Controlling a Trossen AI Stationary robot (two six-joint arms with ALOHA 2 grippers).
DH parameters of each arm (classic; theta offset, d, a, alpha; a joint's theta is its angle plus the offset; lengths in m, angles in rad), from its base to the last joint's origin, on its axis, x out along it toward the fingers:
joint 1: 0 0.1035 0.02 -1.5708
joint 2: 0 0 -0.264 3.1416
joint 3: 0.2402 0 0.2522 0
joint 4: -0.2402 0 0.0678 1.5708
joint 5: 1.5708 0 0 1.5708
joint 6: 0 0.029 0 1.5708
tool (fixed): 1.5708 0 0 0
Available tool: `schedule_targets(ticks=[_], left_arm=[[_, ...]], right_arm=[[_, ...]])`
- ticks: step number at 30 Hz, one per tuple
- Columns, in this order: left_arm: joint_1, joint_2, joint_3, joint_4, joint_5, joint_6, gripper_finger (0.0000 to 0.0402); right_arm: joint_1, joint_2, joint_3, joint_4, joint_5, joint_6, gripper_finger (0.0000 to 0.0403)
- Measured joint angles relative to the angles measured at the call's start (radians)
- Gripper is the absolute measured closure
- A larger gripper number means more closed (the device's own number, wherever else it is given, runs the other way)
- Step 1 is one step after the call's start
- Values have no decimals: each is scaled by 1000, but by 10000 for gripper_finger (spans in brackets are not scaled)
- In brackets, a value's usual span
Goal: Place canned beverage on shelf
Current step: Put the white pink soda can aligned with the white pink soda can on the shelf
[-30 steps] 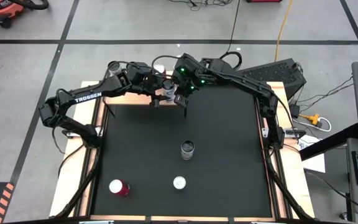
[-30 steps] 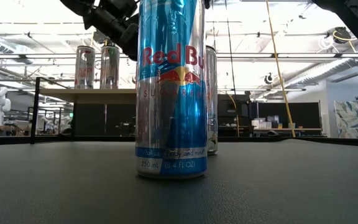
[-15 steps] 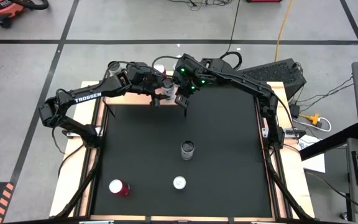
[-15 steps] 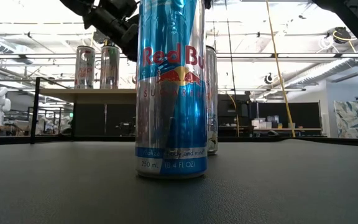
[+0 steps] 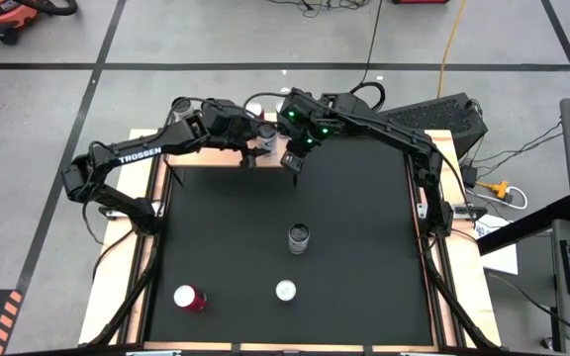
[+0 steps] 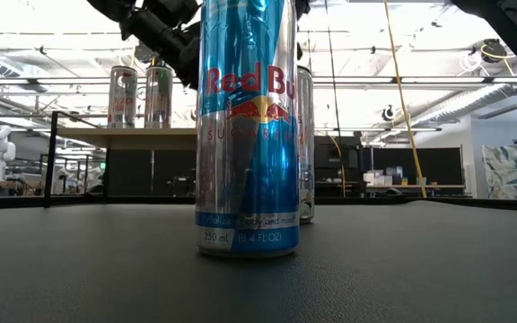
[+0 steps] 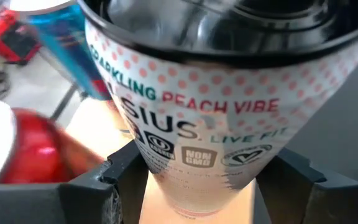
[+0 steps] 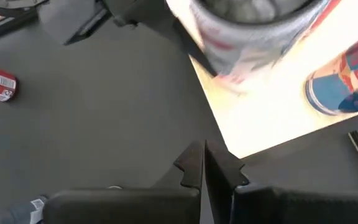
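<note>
The white peach-flavoured can (image 7: pixel 201 118) stands between the left gripper's (image 5: pixel 258 145) two fingers (image 7: pixel 122 174), gripped upright over the light wooden shelf (image 8: pixel 272 118) at the table's far edge. A blue can (image 8: pixel 347 81) and a red can (image 7: pixel 27 146) already stand on the shelf. The right gripper (image 5: pixel 293 168) hovers just beside it, fingers (image 8: pixel 194 165) pressed together and empty. Three more cans rest on the black mat (image 5: pixel 364 247), one of them a red can.
</note>
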Motion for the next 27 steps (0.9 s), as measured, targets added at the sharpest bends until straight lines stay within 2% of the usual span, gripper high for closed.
schedule_targets(ticks=[4,14,22,27], left_arm=[[2,0,0,0,-10,4,147],[-1,0,0,-30,-4,10,69],[-1,-7,0,-23,-19,4,59],[-1,-68,0,-52,-54,3,59]], right_arm=[[0,0,0,-4,0,19,403],[0,0,0,-78,0,20,403],[1,0,0,-78,0,17,403],[1,0,0,-78,0,10,403]])
